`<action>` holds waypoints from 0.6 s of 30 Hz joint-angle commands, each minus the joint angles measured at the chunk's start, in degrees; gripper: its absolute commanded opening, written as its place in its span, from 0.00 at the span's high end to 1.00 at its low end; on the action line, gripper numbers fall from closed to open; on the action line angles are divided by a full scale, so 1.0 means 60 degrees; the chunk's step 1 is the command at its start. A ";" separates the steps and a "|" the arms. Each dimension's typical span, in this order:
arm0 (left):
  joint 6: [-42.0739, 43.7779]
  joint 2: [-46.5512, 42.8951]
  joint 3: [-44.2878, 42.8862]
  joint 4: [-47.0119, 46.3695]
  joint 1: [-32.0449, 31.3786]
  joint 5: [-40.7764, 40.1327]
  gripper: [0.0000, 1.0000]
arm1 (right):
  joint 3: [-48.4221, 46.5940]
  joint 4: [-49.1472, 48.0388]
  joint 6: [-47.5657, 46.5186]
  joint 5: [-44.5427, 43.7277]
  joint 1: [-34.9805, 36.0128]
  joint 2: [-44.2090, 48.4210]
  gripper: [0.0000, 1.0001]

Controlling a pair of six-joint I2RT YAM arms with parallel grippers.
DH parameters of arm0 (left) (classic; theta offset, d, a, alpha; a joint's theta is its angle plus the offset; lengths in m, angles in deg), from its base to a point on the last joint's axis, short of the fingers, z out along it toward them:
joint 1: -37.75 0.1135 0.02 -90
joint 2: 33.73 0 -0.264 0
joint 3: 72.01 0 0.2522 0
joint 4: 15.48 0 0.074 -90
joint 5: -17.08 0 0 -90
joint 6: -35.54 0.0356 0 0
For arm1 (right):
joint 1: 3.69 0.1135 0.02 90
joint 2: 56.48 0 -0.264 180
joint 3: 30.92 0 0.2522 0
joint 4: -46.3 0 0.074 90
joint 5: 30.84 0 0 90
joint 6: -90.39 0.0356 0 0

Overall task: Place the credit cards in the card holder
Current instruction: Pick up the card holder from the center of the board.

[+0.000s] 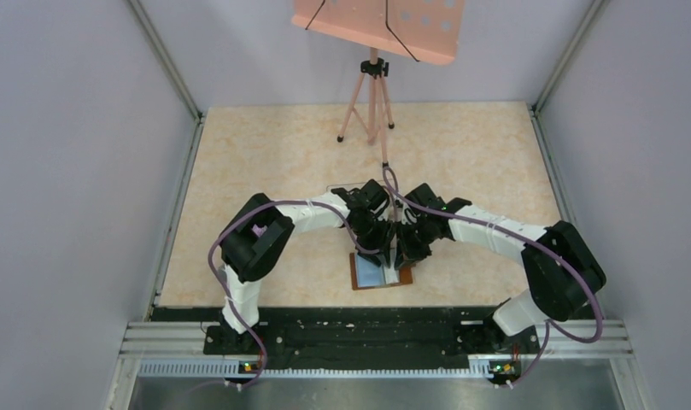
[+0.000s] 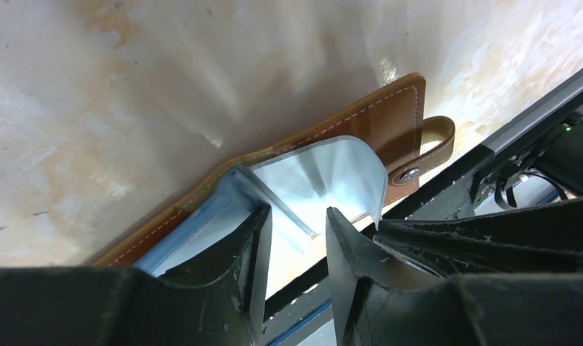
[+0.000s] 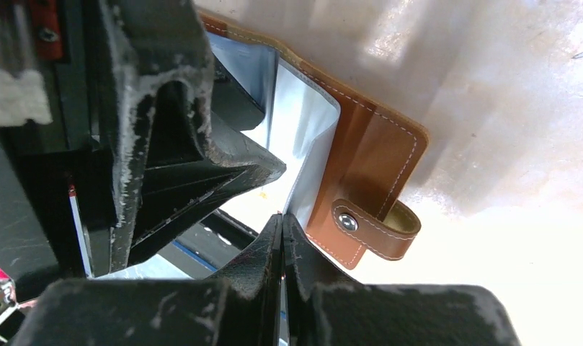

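Observation:
The card holder [image 1: 359, 275] is a brown leather wallet lying open near the table's front edge, its snap tab [image 3: 378, 227] toward the right. A clear inner pocket [image 2: 324, 176] curls up off it. My right gripper [image 3: 281, 216] is shut on that pocket's edge and holds it lifted. Just left of it, my left gripper [image 2: 297, 210] hangs over the wallet's inside with its fingers apart and nothing pinched between them. Something pale blue [image 2: 198, 227] lies flat in the wallet beside the left finger. I cannot tell whether it is itself a pocket or, if not, how far it sits inside one.
A pink tripod [image 1: 373, 94] with a pink perforated board stands at the back. A clear box [image 1: 342, 188] peeks out behind the left arm. The black base rail [image 1: 350, 329] runs just in front of the wallet. Grey walls close both sides.

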 commanded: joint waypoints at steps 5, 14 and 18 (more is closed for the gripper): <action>0.0503 0.0701 -0.0984 0.0824 -0.0037 -0.0290 0.60 | -0.0720 -0.0009 -0.0051 -0.0018 -0.0035 0.0417 1.00; 0.0393 0.1321 -0.1411 0.1520 -0.0100 -0.0969 0.70 | -0.0637 -0.0231 -0.0049 0.0726 -0.0036 0.1588 1.00; 0.0400 0.1509 -0.1564 0.1680 -0.0164 -0.1021 0.71 | -0.0282 -0.0568 0.0098 0.1229 -0.0037 0.1442 1.00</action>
